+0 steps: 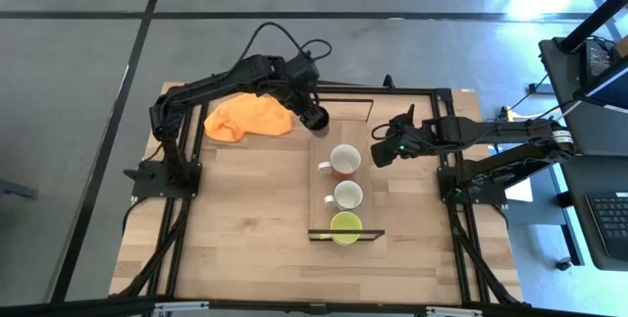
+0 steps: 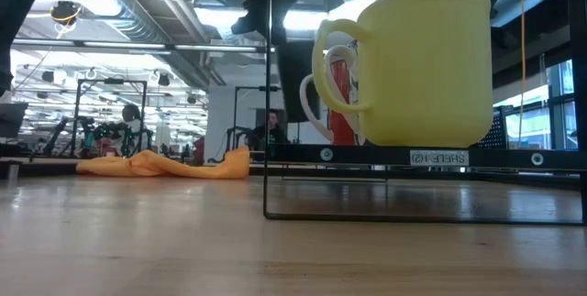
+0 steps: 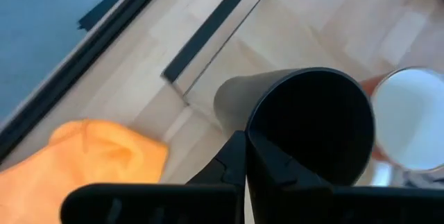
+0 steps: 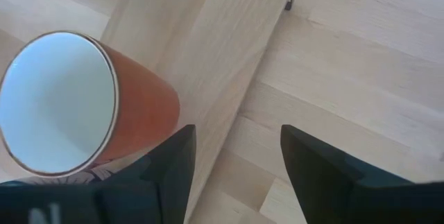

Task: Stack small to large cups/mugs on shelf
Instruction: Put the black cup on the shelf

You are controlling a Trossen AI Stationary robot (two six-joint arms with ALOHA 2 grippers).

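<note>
From above we see the shelf (image 1: 324, 182) lying lengthwise on the counter (image 1: 245, 219), with three mugs in a row on it: the yellow-green mug (image 1: 344, 228) at the near end, the white mug (image 1: 347, 195) in the middle, and the reddish-brown mug (image 1: 343, 161) beyond them. The left pincer (image 1: 314, 116) is over the shelf's far end, clamped on the rim of the black cup (image 3: 305, 123); in the overhead view the cup is hard to tell from the dark arm, and the wrist view shows only its mouth and part of its side. The right pincer (image 4: 236, 161) hangs just beside the reddish-brown mug, its fingers apart and holding nothing. The orange cloth (image 1: 247, 117) is partly covered by the left arm. At counter height the yellow-green mug hides nearly all of the two mugs behind it; only handles and a strip of red show.
</note>
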